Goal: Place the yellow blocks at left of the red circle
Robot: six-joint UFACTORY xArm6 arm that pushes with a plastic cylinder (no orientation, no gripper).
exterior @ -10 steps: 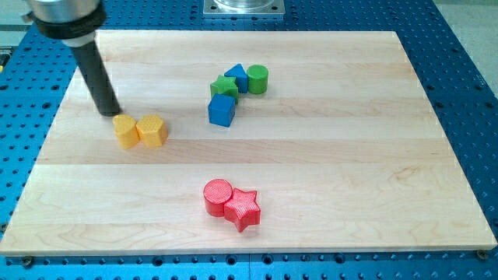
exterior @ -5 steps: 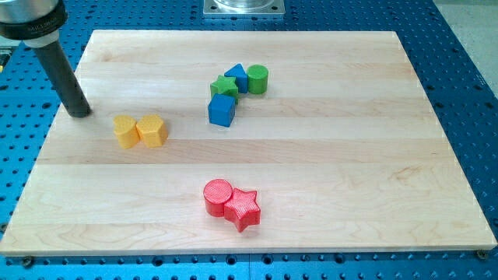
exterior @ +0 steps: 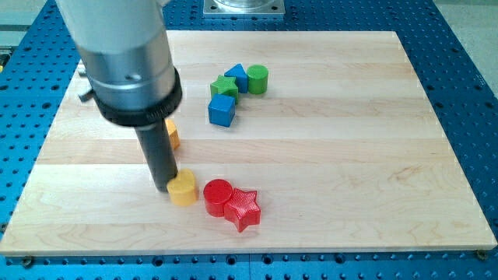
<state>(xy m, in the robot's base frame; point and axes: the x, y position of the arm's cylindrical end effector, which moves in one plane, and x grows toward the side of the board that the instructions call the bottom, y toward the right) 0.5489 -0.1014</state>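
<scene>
My tip, a bare rod with no hand to spread or pinch, touches one yellow block just left of the red circular block; the second yellow block, half hidden, needs a slow centred push alongside.

A red star lies low in the frame's centre. Up top, slightly left of centre, four blocks cluster: a blue cube, green star, blue triangle and green cylinder, all on a pale wooden board.
</scene>
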